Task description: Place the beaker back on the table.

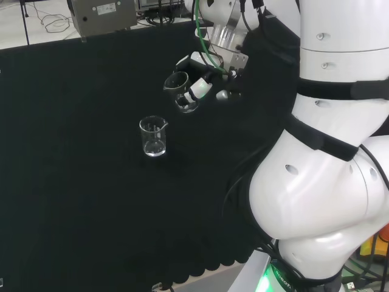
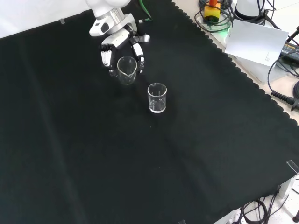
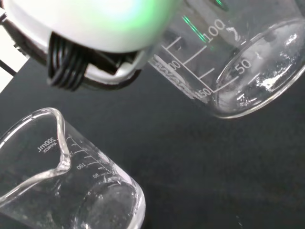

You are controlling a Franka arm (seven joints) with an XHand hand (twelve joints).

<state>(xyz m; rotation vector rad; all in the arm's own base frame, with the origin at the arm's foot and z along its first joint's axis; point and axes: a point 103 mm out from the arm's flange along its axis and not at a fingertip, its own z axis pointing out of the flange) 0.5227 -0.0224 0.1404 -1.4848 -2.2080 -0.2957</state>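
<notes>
The hand [image 2: 122, 44] curls its black-and-white fingers round a clear glass beaker [image 2: 126, 70], holding it above the black cloth surface [image 2: 93, 154]. Near it a second clear cylindrical beaker [image 2: 157, 98] with a spout stands upright

Held beaker [image 1: 181, 91]: clear glass, spouted, empty, tilted, in the air.
Position: near a second upright beaker [image 1: 153, 136].

The beaker held in the hand [image 3: 238, 62] carries white graduation marks with the numbers 100 and 50 twice. The second beaker [image 3: 66, 191], standing on the cloth, shows a volume mark reading 200 mL, plus 100 on its scale.
</notes>
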